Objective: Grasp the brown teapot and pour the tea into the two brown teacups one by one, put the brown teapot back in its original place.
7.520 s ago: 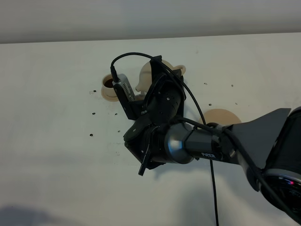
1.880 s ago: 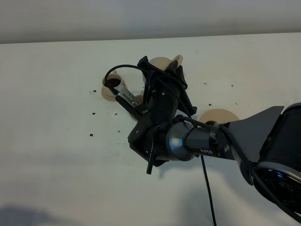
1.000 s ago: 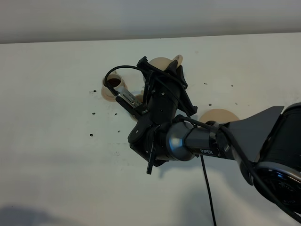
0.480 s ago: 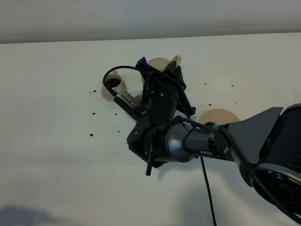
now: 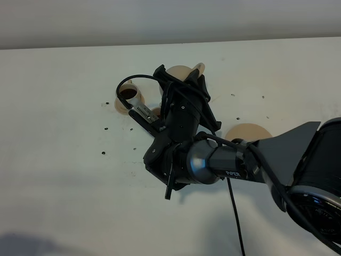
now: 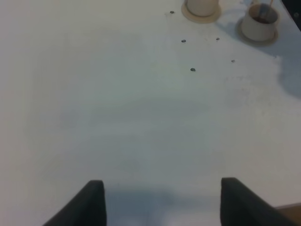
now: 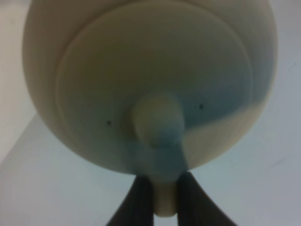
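Teapot handle pinched, right gripper

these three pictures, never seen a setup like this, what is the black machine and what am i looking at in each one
It is a robot with two arms, each ending in a hand with a small camera behind it. The picture from above shows the black right arm reaching across a white table, lifting a tan teapot. Beside it a cup holds dark tea, and an empty saucer lies to the right. The blurry close-up is the right hand's camera: its fingers pinch the teapot's handle, lid facing the lens. The last picture is the left hand's camera, over bare table, holding nothing, with two cups in the distance.
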You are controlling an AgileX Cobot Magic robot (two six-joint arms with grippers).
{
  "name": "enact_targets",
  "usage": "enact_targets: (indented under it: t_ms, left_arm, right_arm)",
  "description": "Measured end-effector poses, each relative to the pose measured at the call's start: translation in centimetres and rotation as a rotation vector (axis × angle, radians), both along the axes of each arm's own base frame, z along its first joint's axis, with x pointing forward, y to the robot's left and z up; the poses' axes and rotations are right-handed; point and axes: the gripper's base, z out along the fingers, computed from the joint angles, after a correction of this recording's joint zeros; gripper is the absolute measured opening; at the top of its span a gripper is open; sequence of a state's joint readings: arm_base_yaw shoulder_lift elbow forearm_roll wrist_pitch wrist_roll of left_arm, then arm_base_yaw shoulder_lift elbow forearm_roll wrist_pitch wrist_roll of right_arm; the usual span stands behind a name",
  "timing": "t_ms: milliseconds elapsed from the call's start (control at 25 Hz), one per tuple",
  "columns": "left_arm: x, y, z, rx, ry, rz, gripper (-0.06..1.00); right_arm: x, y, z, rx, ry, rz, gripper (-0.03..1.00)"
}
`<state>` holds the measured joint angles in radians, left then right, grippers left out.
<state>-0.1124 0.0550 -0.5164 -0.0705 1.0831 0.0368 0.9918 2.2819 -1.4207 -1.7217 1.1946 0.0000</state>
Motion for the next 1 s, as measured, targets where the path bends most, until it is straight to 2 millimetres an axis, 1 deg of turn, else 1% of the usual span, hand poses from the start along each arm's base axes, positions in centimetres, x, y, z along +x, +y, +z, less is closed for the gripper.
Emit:
enact_targets:
  t_ms: [200, 840, 1000]
  left_arm:
    - [0.00, 0.00, 0.00, 0.000, 0.000, 0.000, 0.50]
    - [0.00, 0.00, 0.00, 0.000, 0.000, 0.000, 0.50]
    - [0.00, 0.00, 0.00, 0.000, 0.000, 0.000, 0.50]
  right_arm:
    - [0.00, 0.01, 0.01, 0.000, -0.001, 0.001, 0.10]
    - [-0.01, 0.02, 0.01, -0.110, 0.022, 0.019, 0.10]
    - [0.10, 0.26, 0.35, -0.112, 0.017, 0.022, 0.10]
